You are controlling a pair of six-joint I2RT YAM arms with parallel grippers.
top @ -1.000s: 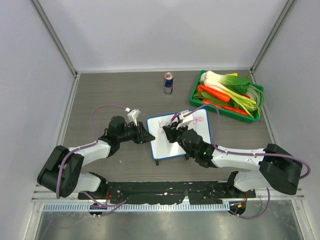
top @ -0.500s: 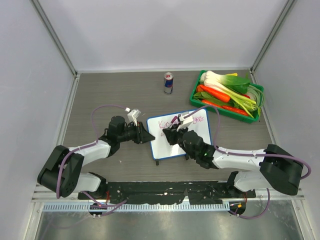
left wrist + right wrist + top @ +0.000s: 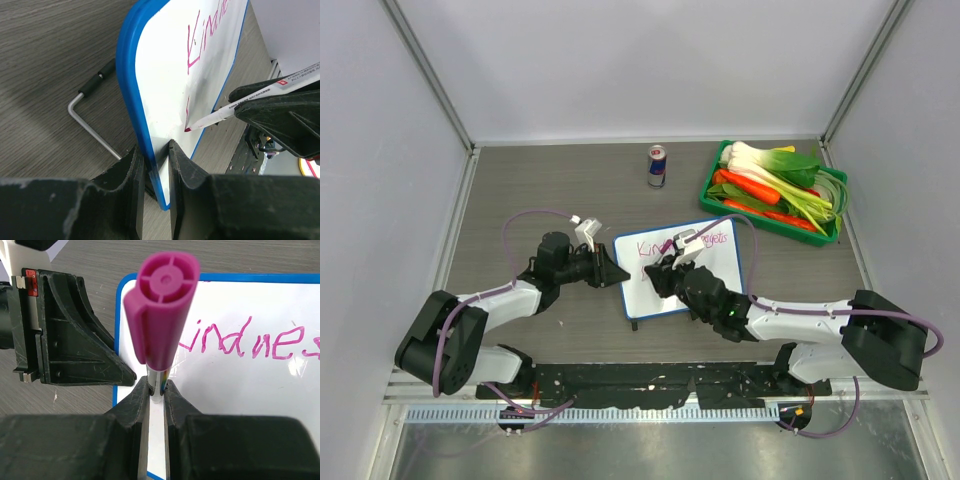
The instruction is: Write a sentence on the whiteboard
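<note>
The whiteboard [image 3: 725,264], white with a blue rim, stands tilted at the table's middle. My left gripper [image 3: 613,274] is shut on its left edge, and the blue rim [image 3: 131,100] sits pinched between the fingers [image 3: 152,150]. My right gripper [image 3: 665,268] is shut on a magenta-capped marker [image 3: 162,305], held over the board's left half. The marker's tip [image 3: 187,129] touches the board below the first line. The sentence [image 3: 250,342] is magenta handwriting along the top, reading roughly "Kindnes…" [image 3: 210,35]. A short stroke runs down to the tip.
A drink can [image 3: 657,166] stands behind the board. A green tray [image 3: 706,178] of carrots, leeks and greens lies at the back right. The board's wire foot [image 3: 92,132] rests on the table. Grey walls close in both sides and the back.
My right gripper with the marker has slid slightly down the board, toward its near edge. The left gripper and the board have stayed put.
</note>
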